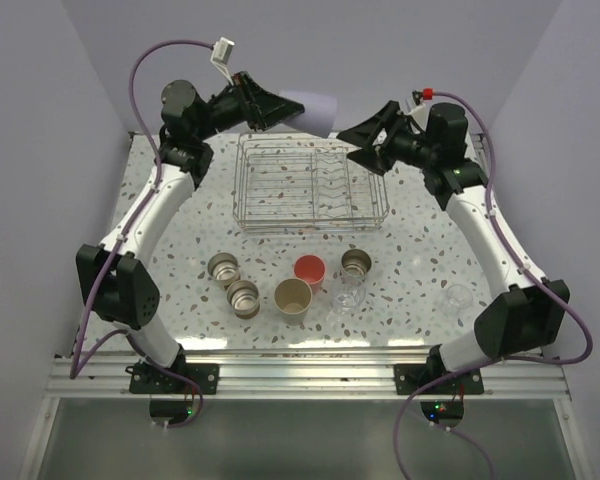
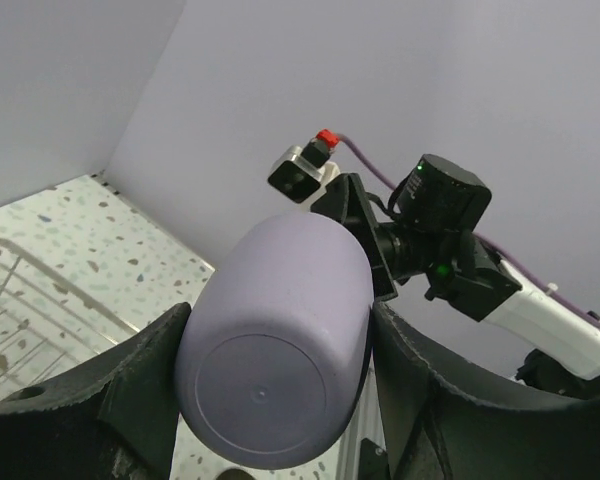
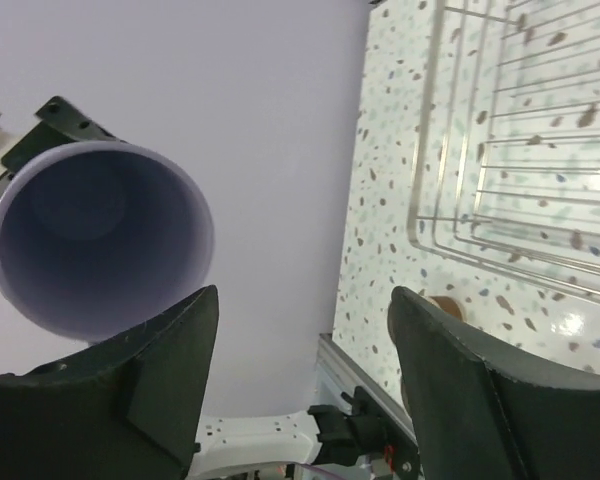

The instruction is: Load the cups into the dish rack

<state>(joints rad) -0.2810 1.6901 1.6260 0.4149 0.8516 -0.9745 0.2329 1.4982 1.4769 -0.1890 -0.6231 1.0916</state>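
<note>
One lavender cup (image 1: 315, 112) is in the air past the 12 o'clock edge of the rack (image 1: 242, 190), clamped in the left pincer (image 1: 278, 108). The wrist view shows both fingers (image 2: 140, 380) pressed on its wall near the base, flat bottom facing that camera. Right pincer (image 3: 300, 330) hangs near the cup's mouth, at 3 o'clock of it, fingers apart, nothing between them, not touching the cup. Long axis lies close to level, running 9 to 3 in the overhead view: base toward 9 into the left pincer, open mouth toward 3, maybe dipping slightly to 4. Cup tapers, mouth wider than base. Handling guess: light, stiff, plastic-looking, smooth matte wall, not fragile, but taper plus smooth skin means it could slide out toward the mouth under a weak squeeze. Best hold looks like across the wall around mid-height, or one finger inside the rim and one outside; the base end is taken. Likely needs turning mouth-down before it goes in the rack. Other cups stand mouths up on the desk (image 1: 420, 250) at 6 o'clock of the rack: left metal cup (image 1: 223, 267), second metal cup (image 1: 243, 297), tan cup (image 1: 293, 297), red cup (image 1: 310, 268), right metal cup (image 1: 357, 263), clear cup (image 1: 350, 297).
</note>
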